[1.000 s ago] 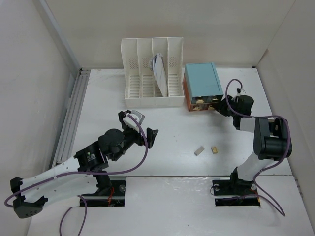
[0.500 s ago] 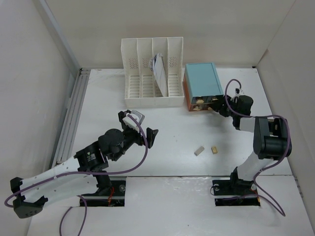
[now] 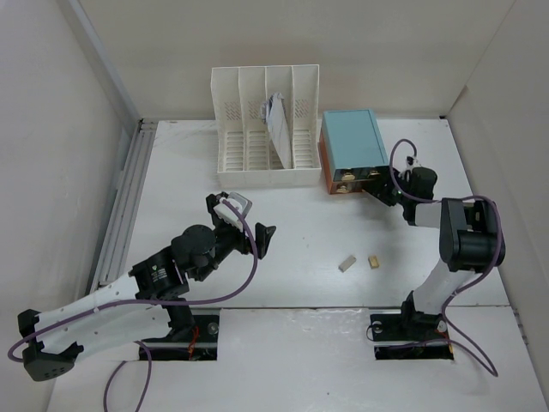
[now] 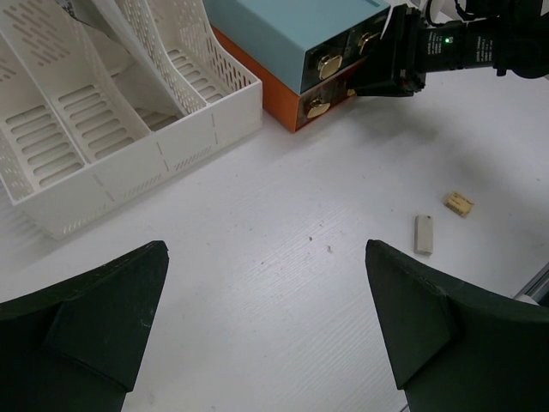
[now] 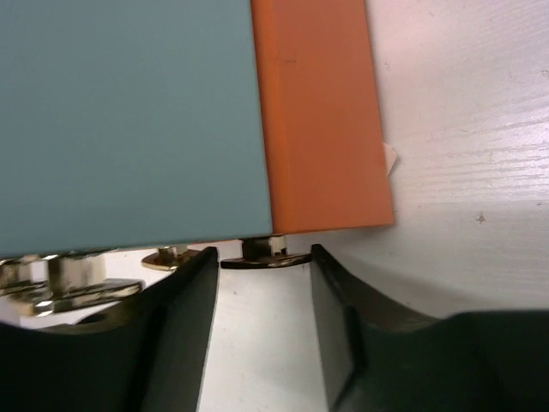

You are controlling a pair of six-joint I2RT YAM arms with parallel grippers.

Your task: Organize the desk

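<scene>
The desk (image 3: pixel 309 232) is a white tabletop. At its back right stands a teal drawer box (image 3: pixel 352 142) with an orange bottom drawer (image 5: pixel 317 112). My right gripper (image 5: pixel 264 273) is open at the front of the box, its jaws standing on either side of the orange drawer's brass handle (image 5: pixel 262 257). In the top view the right gripper (image 3: pixel 378 185) meets the box's front right corner. My left gripper (image 3: pixel 247 221) hovers open over bare desk at centre left, holding nothing. A small pale block (image 3: pixel 346 263) and a tan piece (image 3: pixel 374 261) lie on the desk at front centre.
A white slotted file rack (image 3: pixel 266 129) stands at the back, left of the drawer box, with a paper (image 3: pixel 277 124) in one slot. A grey rail (image 3: pixel 124 206) runs along the left edge. White panel walls enclose the desk.
My right gripper has slid left toward the drawer box front and its jaws have widened around the brass handle. The left arm has not moved.
</scene>
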